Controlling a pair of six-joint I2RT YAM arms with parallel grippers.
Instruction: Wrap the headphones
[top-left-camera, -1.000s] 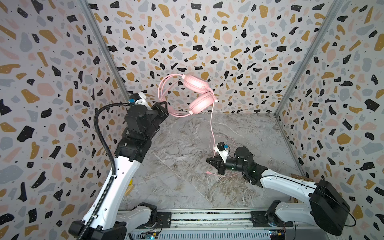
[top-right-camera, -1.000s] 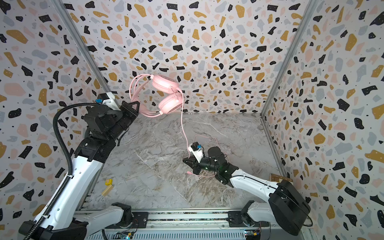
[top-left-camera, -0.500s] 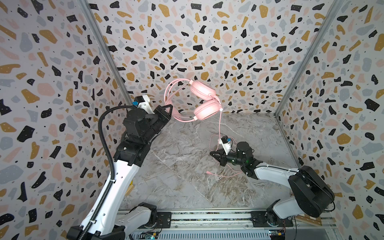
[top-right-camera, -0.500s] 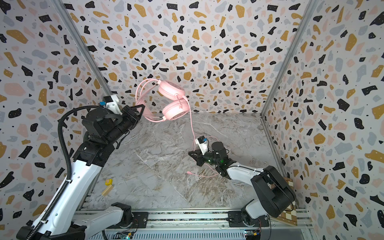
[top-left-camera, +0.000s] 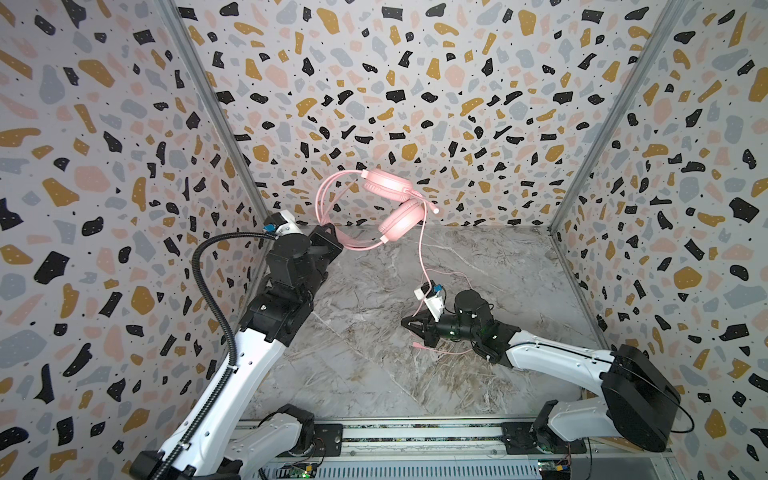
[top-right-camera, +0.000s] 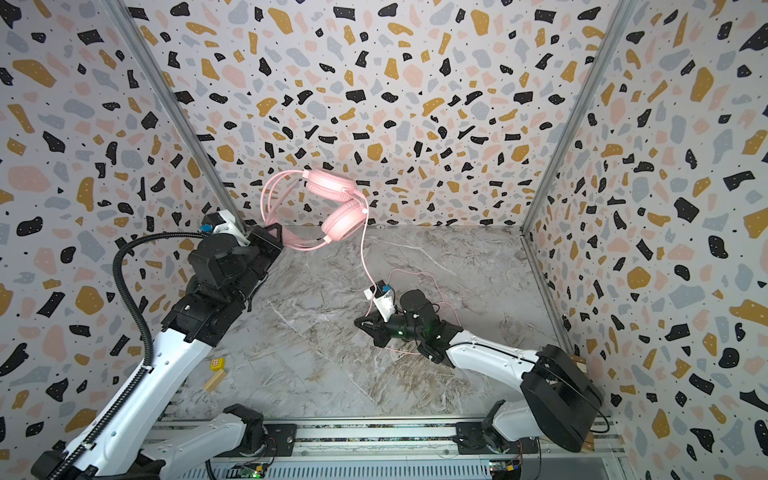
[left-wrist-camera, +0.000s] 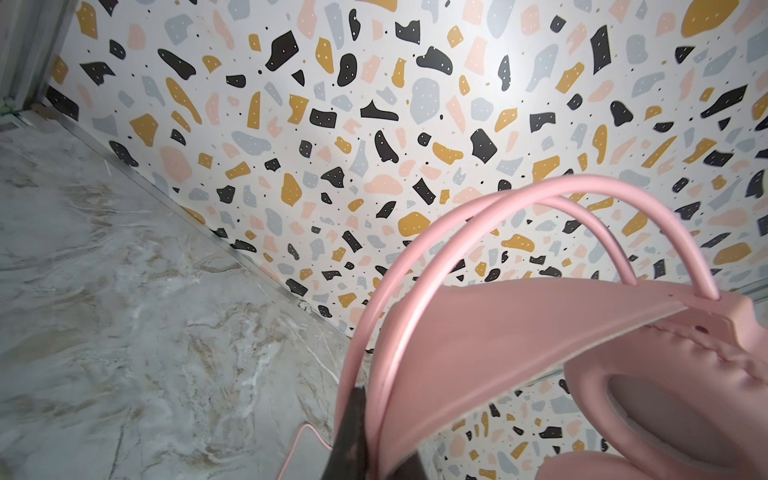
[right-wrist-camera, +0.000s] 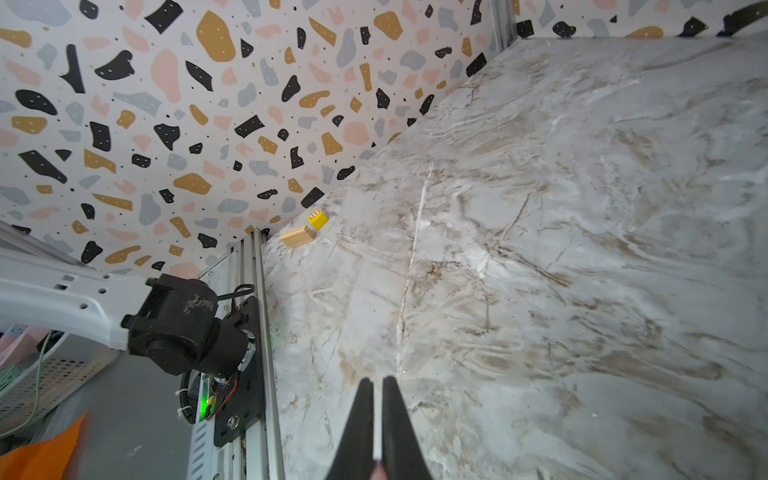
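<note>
In both top views, pink headphones (top-left-camera: 401, 220) with round padded earcups and a thin double-wire headband hang in the air near the back wall. The left claw (top-left-camera: 332, 242) is clenched on the headband. Their thin cable (top-left-camera: 419, 249) drops to the right claw (top-left-camera: 405, 323), low over the marble table (top-left-camera: 374, 374).

Left wrist view: the headband wires sit clamped between the fingers (left-wrist-camera: 351, 432).

Right wrist view: the fingers (right-wrist-camera: 357, 424) are pressed together, with a speck of pink cable pinched at their base.

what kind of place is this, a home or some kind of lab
Most likely a robot test cell in a lab, not a home. Terrazzo-print panels box in a marble-look tabletop on three sides, and the left arm and right arm are mounted on an aluminium rail along the open edge.
</note>
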